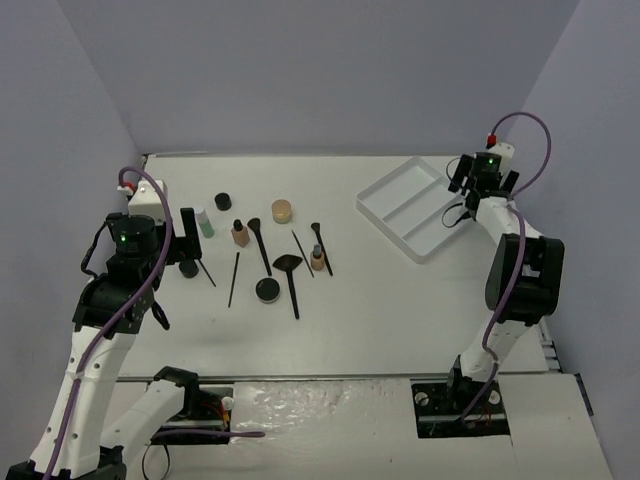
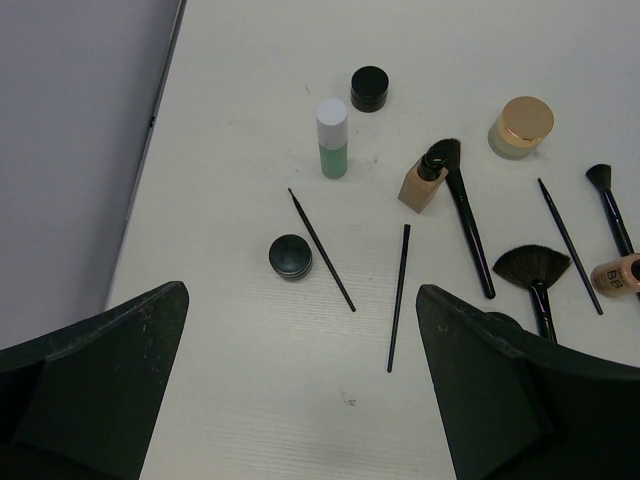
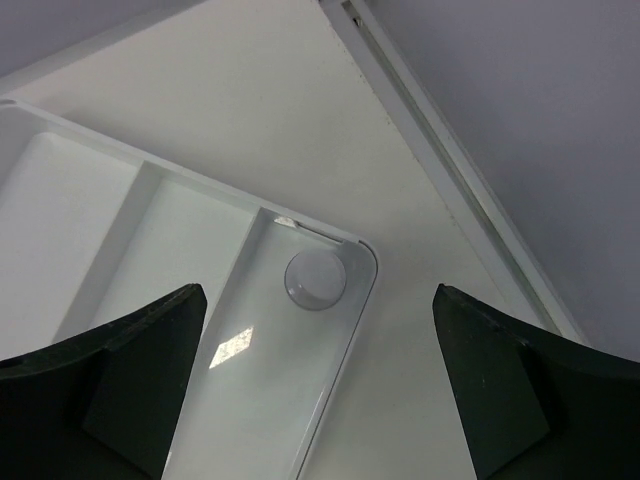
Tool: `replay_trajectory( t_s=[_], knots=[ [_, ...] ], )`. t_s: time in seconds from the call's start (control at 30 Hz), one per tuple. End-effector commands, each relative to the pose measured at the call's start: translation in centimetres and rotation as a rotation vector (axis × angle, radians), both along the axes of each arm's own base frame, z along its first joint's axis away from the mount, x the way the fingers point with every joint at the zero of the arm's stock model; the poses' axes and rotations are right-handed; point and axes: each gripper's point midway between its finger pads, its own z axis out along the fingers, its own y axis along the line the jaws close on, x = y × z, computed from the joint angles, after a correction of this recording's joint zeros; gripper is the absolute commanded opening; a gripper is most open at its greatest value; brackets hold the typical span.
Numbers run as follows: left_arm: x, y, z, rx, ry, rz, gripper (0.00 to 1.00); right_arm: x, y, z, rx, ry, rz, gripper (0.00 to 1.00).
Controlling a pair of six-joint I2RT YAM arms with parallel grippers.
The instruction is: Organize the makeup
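Observation:
The makeup lies loose on the white table, left of centre: a green bottle, black pots, a tan jar, a tan bottle, a fan brush, and thin black brushes and pencils. My left gripper is open and empty, above the table at the left end of the group. My right gripper is open and empty over the tray's end, above a pale round pot in the outer compartment.
The white divided tray lies at an angle at the back right. Purple walls close in the table on the left, back and right. The table's right edge rail runs close beside the tray.

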Motion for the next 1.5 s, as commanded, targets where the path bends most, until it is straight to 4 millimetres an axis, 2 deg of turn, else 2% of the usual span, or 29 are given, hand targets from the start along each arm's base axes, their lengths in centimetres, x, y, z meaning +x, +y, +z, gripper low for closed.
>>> replay_trajectory(
  t_s=[0.0,0.1,0.23,0.3,0.37,0.47,0.53,0.73,0.93,1.2,1.47],
  knots=[
    [0.8,-0.3,2.8,-0.025,-0.083,0.001,0.97,-1.2,4.4,12.7,-0.031,-0.230,0.101,0.97],
    [1.2,-0.4,3.0,-0.019,-0.082,-0.002,0.97,-3.0,10.1,15.3,-0.034,-0.263,0.220,1.00],
    [1.4,-0.4,3.5,-0.019,-0.090,-0.004,0.97,-5.6,20.4,15.1,0.016,-0.249,0.496,1.00],
    [1.4,-0.3,3.5,-0.019,-0.089,0.002,0.97,-7.6,25.8,14.0,0.045,-0.226,0.657,1.00],
    [1.4,-0.3,3.4,-0.017,-0.086,0.001,0.97,-9.6,30.7,12.0,0.045,-0.178,0.815,0.99],
    [1.5,-0.4,3.3,-0.017,-0.080,-0.002,0.97,-12.8,36.6,8.1,0.003,-0.084,1.022,0.98],
    [1.5,-0.4,3.1,-0.017,-0.076,-0.002,0.97,-14.3,39.2,6.0,0.014,-0.042,1.106,0.98],
    [1.5,-0.5,2.8,-0.017,-0.064,-0.003,0.97,-15.8,42.5,1.6,0.024,0.029,1.212,0.95],
    [1.5,-0.5,2.6,-0.015,-0.054,-0.005,0.97,-16.0,43.8,-2.2,0.004,0.097,1.263,0.87],
    [1.2,-0.5,2.1,-0.020,-0.043,-0.004,0.97,-15.7,44.5,-4.8,-0.009,0.118,1.281,0.70],
    [0.8,-0.5,1.7,-0.018,-0.025,-0.004,0.97,-15.1,44.7,-5.6,-0.015,0.107,1.265,0.50]
  ],
)
